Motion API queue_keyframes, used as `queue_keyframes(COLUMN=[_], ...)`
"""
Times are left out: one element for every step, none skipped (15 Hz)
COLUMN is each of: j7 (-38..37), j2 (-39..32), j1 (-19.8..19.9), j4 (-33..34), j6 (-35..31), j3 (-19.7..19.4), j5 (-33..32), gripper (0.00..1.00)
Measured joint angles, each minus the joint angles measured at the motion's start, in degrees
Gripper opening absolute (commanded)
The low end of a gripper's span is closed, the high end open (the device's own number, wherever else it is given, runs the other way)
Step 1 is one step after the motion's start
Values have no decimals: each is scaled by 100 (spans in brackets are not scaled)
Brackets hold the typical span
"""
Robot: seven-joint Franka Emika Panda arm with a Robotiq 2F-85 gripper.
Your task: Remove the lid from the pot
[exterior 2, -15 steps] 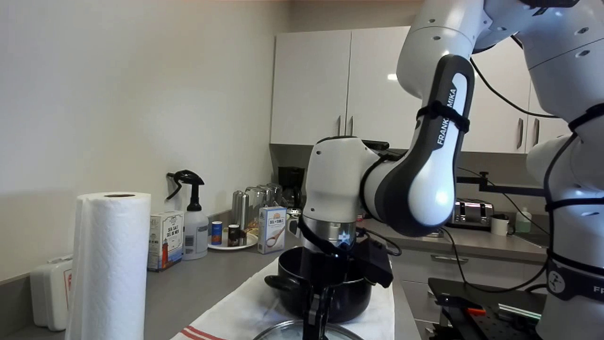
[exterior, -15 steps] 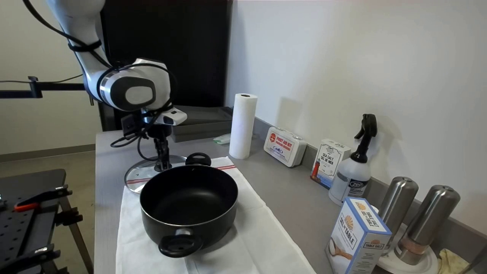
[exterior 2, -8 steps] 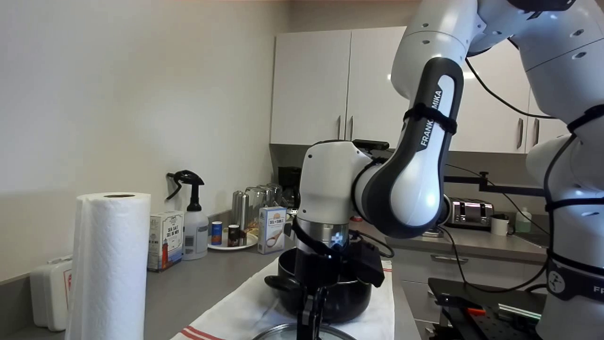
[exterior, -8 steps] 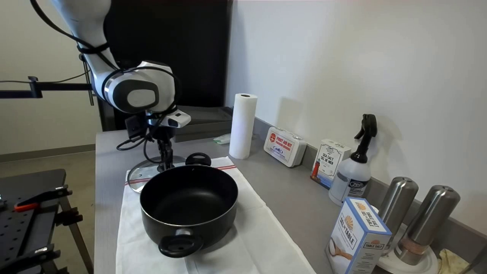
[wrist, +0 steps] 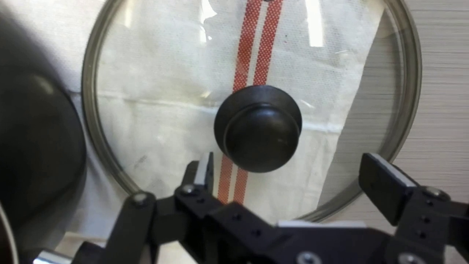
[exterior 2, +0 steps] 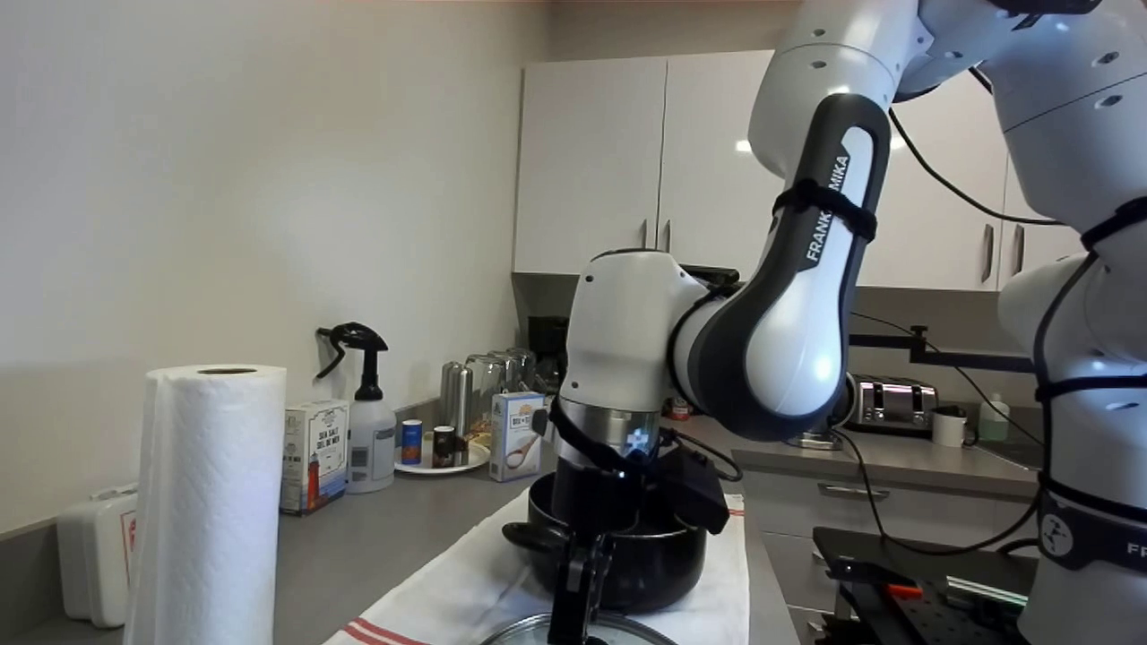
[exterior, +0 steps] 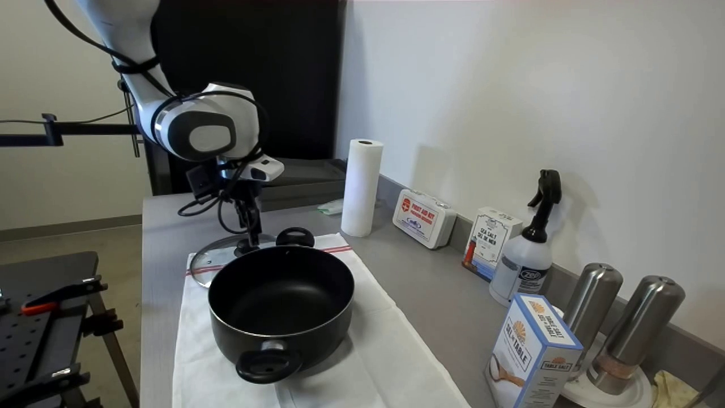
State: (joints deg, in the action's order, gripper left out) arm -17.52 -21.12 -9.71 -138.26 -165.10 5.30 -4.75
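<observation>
The clear glass lid (wrist: 165, 84) with its metal rim lies flat behind the pot, partly on a striped cloth and partly on the bare counter. Its black knob (wrist: 260, 135) points up. My gripper (wrist: 287, 165) is just above the lid, open. The fingers (wrist: 384, 183) stand wide apart with nothing held, the knob being ahead of the gap and nearer one finger. In both exterior views the black pot (exterior: 317, 334) stands uncovered on the cloth, its dark inside bare. In an exterior view the lid (exterior 2: 524, 632) is cut off by the bottom edge.
The pot's far handle (exterior: 294, 237) is close beside the lid and gripper. A paper towel roll (exterior: 361, 190), first aid box (exterior: 422, 218), sea salt box (exterior: 490, 243), spray bottle (exterior: 521, 266) and table salt box (exterior: 529, 357) line the wall side. The white cloth (exterior: 391, 351) underlies the pot.
The arm shifted slightly and came down with the lid, then rose while the lid stayed in place. The fingers have opened and the knob is free of them.
</observation>
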Motion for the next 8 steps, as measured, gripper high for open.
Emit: queue_keyframes(j7=[0,0,0,0,0,0,0,0], j2=[74,182,307,451,605,767,936,1104], j1=[-43,-83,-126,-164,-185,-200,-206,-206], j4=[-19,-56,-106,-168,-239,-318,-403,-489], j6=[0,0,0,1,1,1,1,1], j3=[2,13,21,36,63,92,123,156], j5=[0,2,3,6,13,16,18,28], gripper=[100,100,100,100,100,100,100,100])
